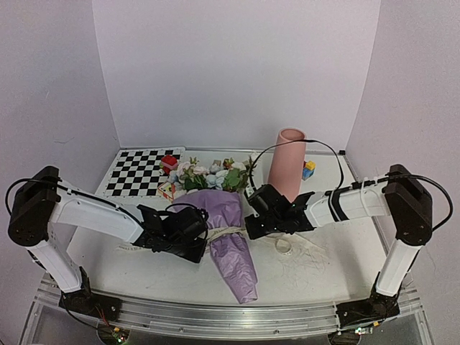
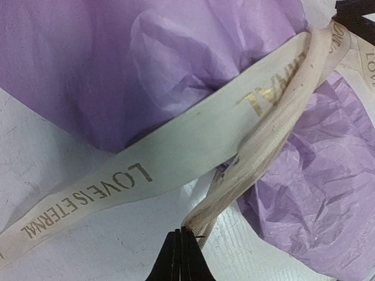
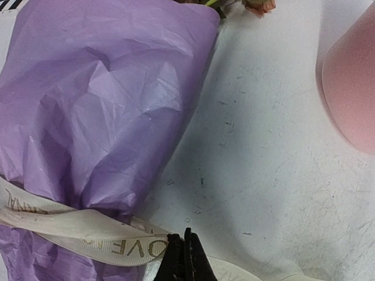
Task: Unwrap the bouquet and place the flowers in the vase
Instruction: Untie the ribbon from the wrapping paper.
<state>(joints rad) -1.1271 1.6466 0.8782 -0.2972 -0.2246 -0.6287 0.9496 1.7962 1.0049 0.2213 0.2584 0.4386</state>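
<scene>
1. Cream ribbon (image 2: 193, 140), nearest the lenses, is tied round the bouquet (image 1: 231, 251); unwrapping is not yet achieved.
2. Bouquet lies mid-table, flowers (image 1: 212, 175) toward 12 o'clock, stems all inside the paper.
3. Left gripper (image 2: 180, 253) at 9 o'clock and right gripper (image 3: 184, 252) at 3 o'clock: jaws together, each apparently nipping ribbon.
4. Vase (image 1: 287, 162) stands upright at 1 o'clock, no stems showing; every placement remains.

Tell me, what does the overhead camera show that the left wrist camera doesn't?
Only overhead: the vase, the flowers, a checkerboard and toy blocks. Only left wrist: gold lettering LOVE IS ETERNAL on the ribbon, and the left gripper pinched shut on a twisted strand of it. Both: the bouquet in purple paper and its cream ribbon.
</scene>
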